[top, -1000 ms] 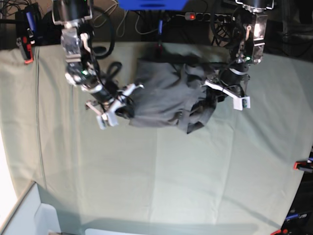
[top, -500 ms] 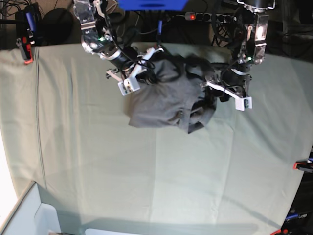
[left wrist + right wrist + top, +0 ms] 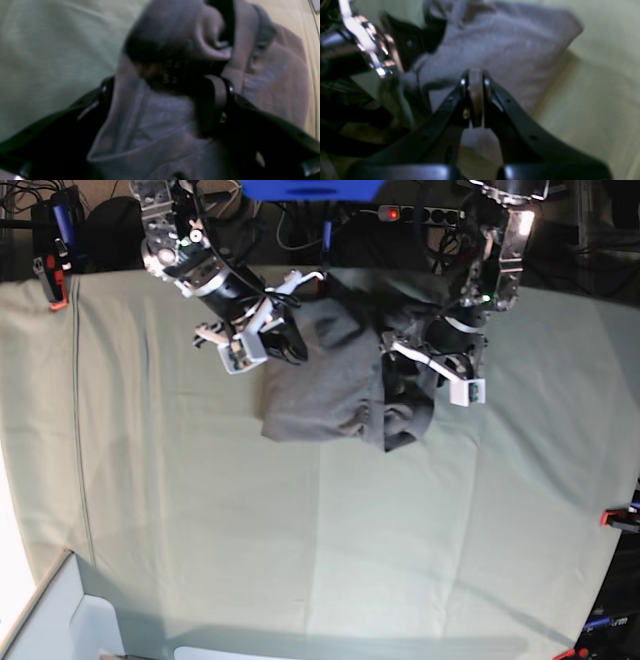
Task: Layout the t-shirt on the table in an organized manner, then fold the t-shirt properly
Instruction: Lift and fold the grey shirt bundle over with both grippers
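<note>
The t-shirt (image 3: 330, 390) lay bunched at the far middle of the worktop (image 3: 330, 540), close to its back edge. It was not spread: a rough block of dark grey cloth with a thicker rolled lump on the side of your left arm. That heap suggests the layout stage was unfinished and no fold had been started.

Your left claw (image 3: 162, 105) sat right in that lump. In the left wrist view its jaws stood wide apart, with a hemmed strip of shirt running up between them. The cloth lay loose there and did not look pinched. I read this as a release, or a reach for a new hold, though the frames cannot say which. The claw's low, close position fits working an edge out of the heap.

Your right claw (image 3: 475, 100) was at the opposite side of the shirt. In the right wrist view its jaws were pressed together. The tips were just over the grey cloth, near its edge. Blur hid whether any fabric was caught between them; I could not tell.

With one claw on each side, the arms were placed to pull the shirt outward and flatten it. The risk, in my judgement, was dragging the lump rather than opening it.
</note>
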Robot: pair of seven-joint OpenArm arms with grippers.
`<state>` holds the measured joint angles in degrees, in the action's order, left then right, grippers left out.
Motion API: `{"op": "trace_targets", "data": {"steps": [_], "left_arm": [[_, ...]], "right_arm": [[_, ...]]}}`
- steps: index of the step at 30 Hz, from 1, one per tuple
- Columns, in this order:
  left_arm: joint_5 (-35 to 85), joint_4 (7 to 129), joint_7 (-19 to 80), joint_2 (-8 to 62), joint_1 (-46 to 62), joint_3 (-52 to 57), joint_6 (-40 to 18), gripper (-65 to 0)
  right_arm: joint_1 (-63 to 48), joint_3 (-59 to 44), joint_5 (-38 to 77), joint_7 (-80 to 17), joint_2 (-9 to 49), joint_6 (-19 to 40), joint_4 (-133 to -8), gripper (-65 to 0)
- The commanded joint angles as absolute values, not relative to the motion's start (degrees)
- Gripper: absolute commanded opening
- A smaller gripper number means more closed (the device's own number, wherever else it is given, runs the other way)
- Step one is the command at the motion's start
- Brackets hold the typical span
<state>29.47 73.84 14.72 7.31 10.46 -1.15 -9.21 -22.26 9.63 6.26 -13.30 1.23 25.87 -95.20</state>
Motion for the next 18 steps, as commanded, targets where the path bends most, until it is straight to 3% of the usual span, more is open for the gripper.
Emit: {"op": "trace_targets", "data": {"steps": [1,14,16,18], "left_arm": [[29.93,74.33,14.81,7.43,10.07,-1.63,-9.71,-22.3],[29.93,69.32,14.81,5.41,8.84,-2.07,-9.71,-23.9],[29.93,68.7,14.81,5.41,8.84,-2.07,-9.71,-32.3],[29.93,68.62,14.81,5.41,8.84,-2.07,-9.71,-46.8]], "right_arm": [[-22.64,9.54,6.64,-12.26,1.27,26.59,-96.13,-65.0],[-24.92,3.91,6.73,-12.35,1.27,26.59,-96.31,-65.0],[-25.54,2.77,6.81,-12.26,1.27,26.59,-96.84,-65.0],[-26.33,0.57,6.64,-12.26,1.27,26.59,-98.15,-65.0]]}}
